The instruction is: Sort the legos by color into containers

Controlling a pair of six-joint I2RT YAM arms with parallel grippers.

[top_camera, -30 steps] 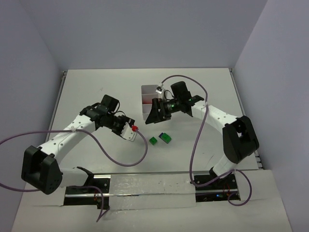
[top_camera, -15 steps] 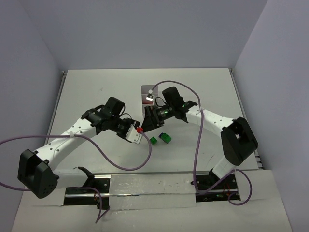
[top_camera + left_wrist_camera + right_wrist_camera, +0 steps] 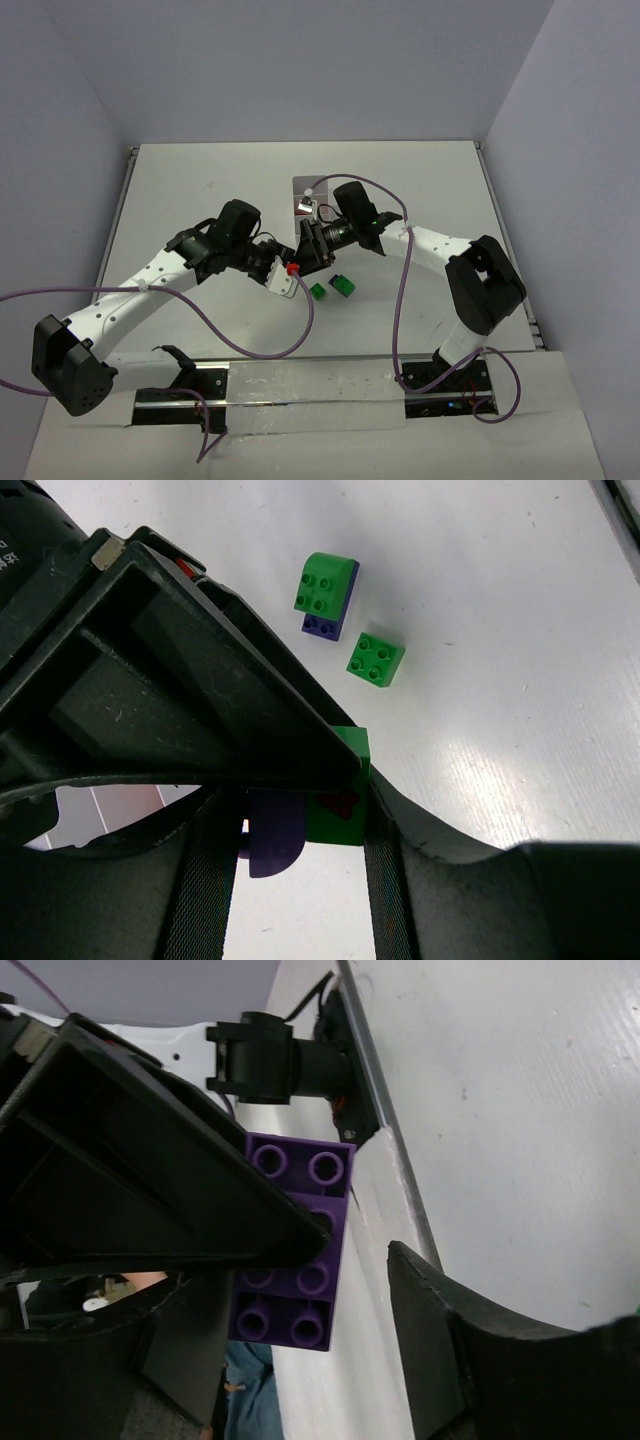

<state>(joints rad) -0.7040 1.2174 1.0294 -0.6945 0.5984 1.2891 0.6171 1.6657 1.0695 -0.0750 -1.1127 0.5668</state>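
Observation:
My left gripper (image 3: 288,274) and right gripper (image 3: 309,256) meet just in front of the white tray (image 3: 302,186). In the left wrist view my left gripper (image 3: 300,880) is shut on a small stack: a green brick (image 3: 340,805) with a purple piece (image 3: 272,835) beside it. In the right wrist view a purple brick (image 3: 295,1260) sits between my open right fingers (image 3: 450,1340), with a gap to the right finger. The left gripper's black finger overlaps it. Two loose bricks lie on the table: a green one (image 3: 318,291) and a green one on dark blue (image 3: 342,285).
The loose bricks also show in the left wrist view, green on dark blue (image 3: 325,585) and plain green (image 3: 376,660). A red-and-white cable connector (image 3: 291,268) sits on the left wrist. Purple cables loop beside both arms. The tray is partly hidden by the right arm.
My left gripper has moved right and up. My right gripper has moved left, away from the tray, and the two now meet at the held bricks.

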